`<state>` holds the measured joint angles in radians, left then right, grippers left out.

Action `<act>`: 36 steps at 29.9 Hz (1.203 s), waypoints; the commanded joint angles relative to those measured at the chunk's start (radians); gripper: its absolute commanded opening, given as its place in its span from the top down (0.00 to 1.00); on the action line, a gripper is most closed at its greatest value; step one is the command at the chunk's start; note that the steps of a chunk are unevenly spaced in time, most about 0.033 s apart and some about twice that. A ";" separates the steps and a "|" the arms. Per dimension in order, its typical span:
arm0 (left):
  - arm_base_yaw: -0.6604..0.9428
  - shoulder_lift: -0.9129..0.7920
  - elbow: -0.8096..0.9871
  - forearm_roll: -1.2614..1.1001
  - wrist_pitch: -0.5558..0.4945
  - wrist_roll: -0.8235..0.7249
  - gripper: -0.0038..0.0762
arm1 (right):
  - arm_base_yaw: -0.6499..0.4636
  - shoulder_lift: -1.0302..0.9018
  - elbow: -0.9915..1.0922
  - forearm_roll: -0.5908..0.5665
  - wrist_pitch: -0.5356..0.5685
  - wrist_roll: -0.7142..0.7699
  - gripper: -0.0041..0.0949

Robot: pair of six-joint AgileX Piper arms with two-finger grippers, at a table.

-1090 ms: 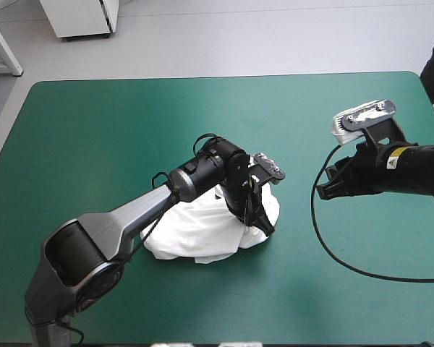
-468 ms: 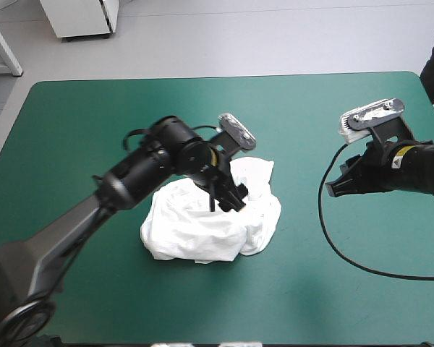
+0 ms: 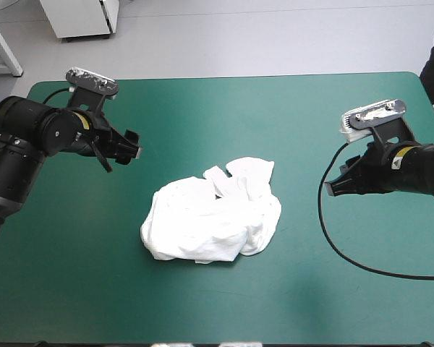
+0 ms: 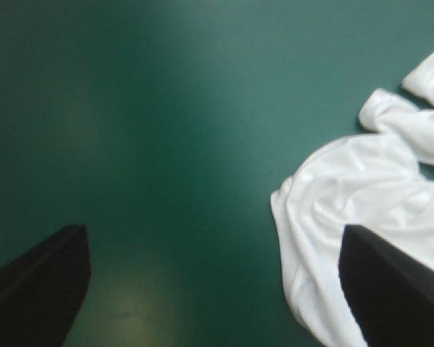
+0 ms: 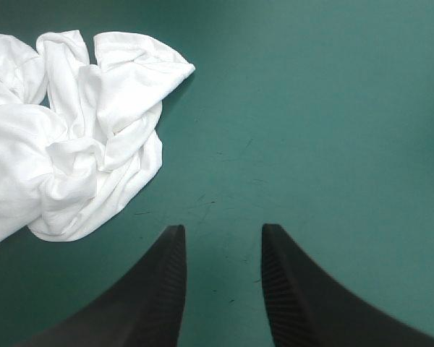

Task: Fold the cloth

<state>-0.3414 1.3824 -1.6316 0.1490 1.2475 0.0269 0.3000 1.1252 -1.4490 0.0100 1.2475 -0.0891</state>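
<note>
The table (image 3: 202,108), under its teal-green cover, is showing bare well past the T-shirt on every side, with the widest free stretches lying to the left and right of the T-shirt and a narrower band running between the T-shirt and the near edge. The T-shirt (image 3: 213,217) is lying about mid-table as a crumpled white heap, bunching in soft folds, with a loose flap sticking out at its far right corner; whether that flap is a sleeve or a hem is not showing clearly. The left gripper (image 3: 121,154) is hovering well apart from the T-shirt, off its far left side, its black fingers spread wide with nothing between them. The right gripper (image 3: 333,189) is hanging near the T-shirt's right side without touching it, its fingers parted by a narrower gap and likewise empty. Folding proper is looking not yet begun, and the step in hand seems to be getting the heap spread flat. Doing that well is likely calling for each gripper to pinch a single layer at an outer edge, the right one at the loose flap and the left one at the rounded left border, then drawing them apart instead of grabbing the bulk. Room is looking ample to the left and right of the T-shirt, so spreading toward either side seems safer than toward the near edge.
</note>
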 commanded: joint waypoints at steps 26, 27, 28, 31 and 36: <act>0.026 0.369 0.263 -0.178 -0.301 0.012 0.19 | 0.002 0.154 -0.025 -0.010 -0.082 0.000 0.62; 0.026 0.376 0.263 -0.178 -0.303 0.012 0.24 | 0.002 0.157 -0.025 -0.010 -0.084 0.000 0.62; 0.026 0.380 0.263 -0.183 -0.303 0.012 0.30 | 0.002 0.157 -0.025 -0.010 -0.089 0.000 0.62; 0.026 0.407 0.263 -0.201 -0.303 0.017 0.47 | 0.002 0.157 -0.025 -0.010 -0.098 0.000 0.62; 0.026 0.465 0.263 -0.254 -0.303 0.032 0.62 | 0.002 0.157 -0.025 -0.010 -0.100 -0.004 0.62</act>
<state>-0.3086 1.8574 -1.3491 -0.0728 0.9618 0.0542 0.3000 1.3055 -1.4481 0.0081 1.1917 -0.0851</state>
